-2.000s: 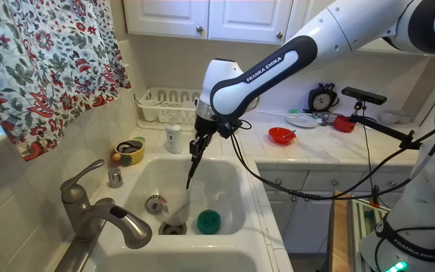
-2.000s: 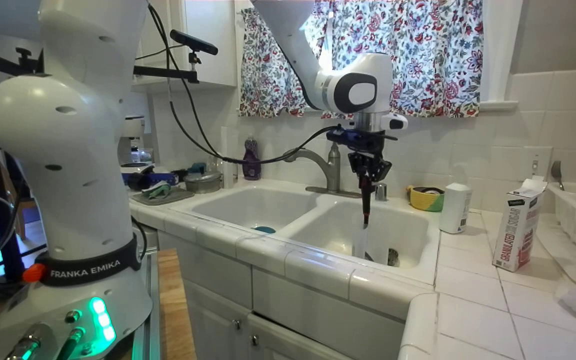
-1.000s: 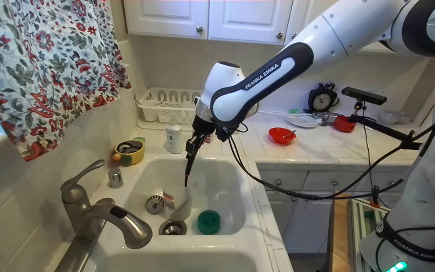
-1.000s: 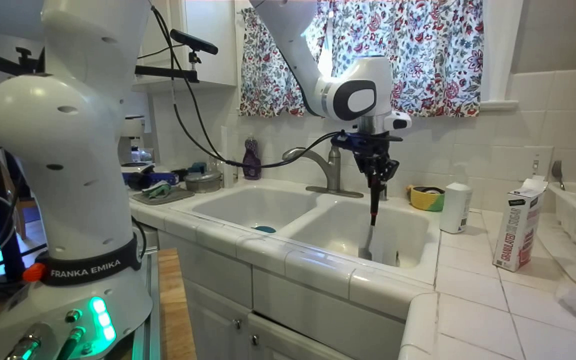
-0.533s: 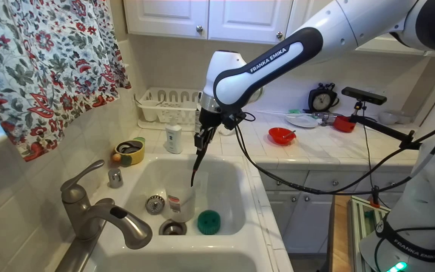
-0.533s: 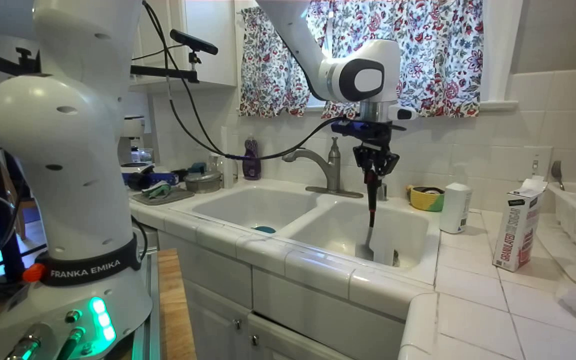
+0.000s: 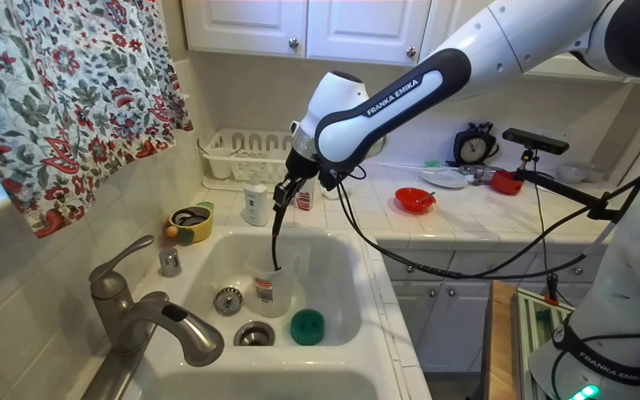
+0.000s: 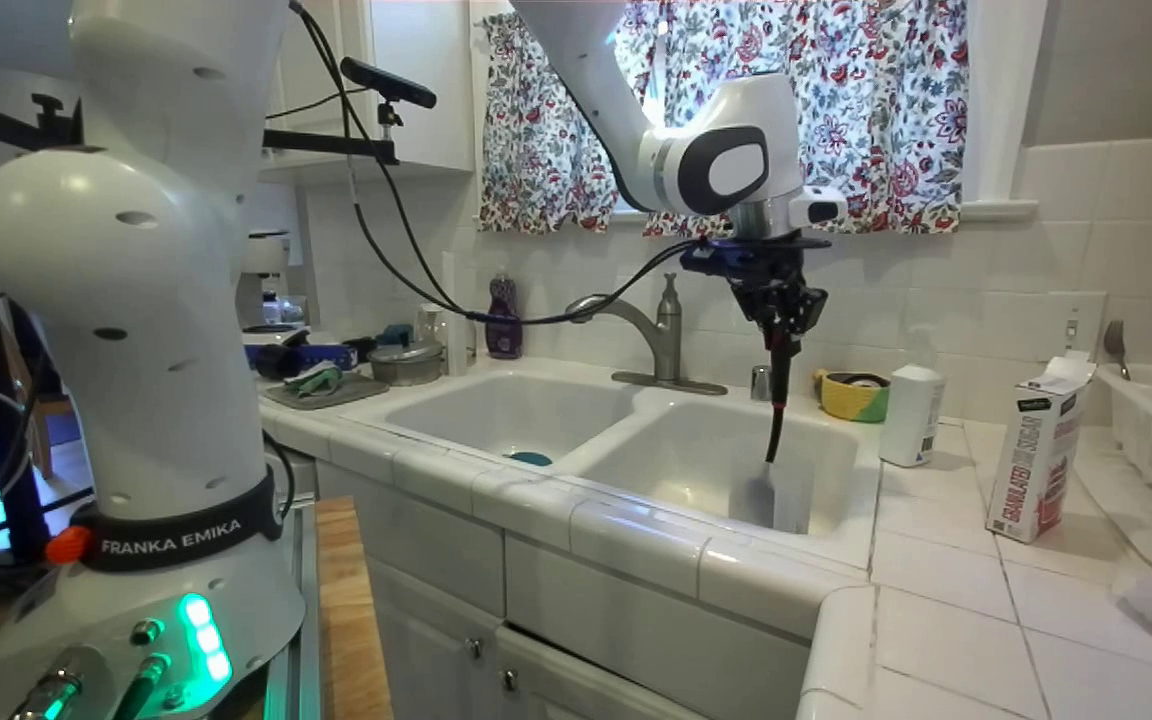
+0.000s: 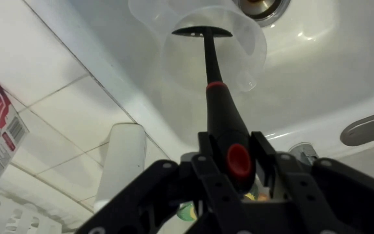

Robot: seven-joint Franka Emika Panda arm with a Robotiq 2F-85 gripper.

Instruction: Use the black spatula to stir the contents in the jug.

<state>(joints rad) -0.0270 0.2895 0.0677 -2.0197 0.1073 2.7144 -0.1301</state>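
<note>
My gripper [image 9: 230,136] is shut on the thick red-tipped handle of the black spatula [image 9: 212,61], which passes between its fingers. The translucent whitish jug [image 7: 276,304], with a small label on its side, stands in the sink [image 8: 841,480]. From above, the spatula's flat head lies within the jug's round rim. In an exterior view the dark shaft [image 7: 275,253] runs down into the jug's mouth, slightly tilted. Through the jug's cloudy wall the spatula head [image 8: 758,497] shows as a grey blur. The gripper [image 8: 781,345] hangs above the jug. Its contents are hard to make out.
A green round object [image 7: 307,326] sits close beside the jug, near the open drain [image 7: 254,334] and a metal strainer [image 7: 228,300]. The grey faucet [image 7: 186,333] reaches over the sink. A white bottle [image 8: 912,415] and a sugar box [image 8: 1038,450] stand on the counter.
The gripper has swung toward the counter with the bottle, tilting the spatula. The jug has slid the same way, off the drain it partly covered. The grip on the handle is unchanged.
</note>
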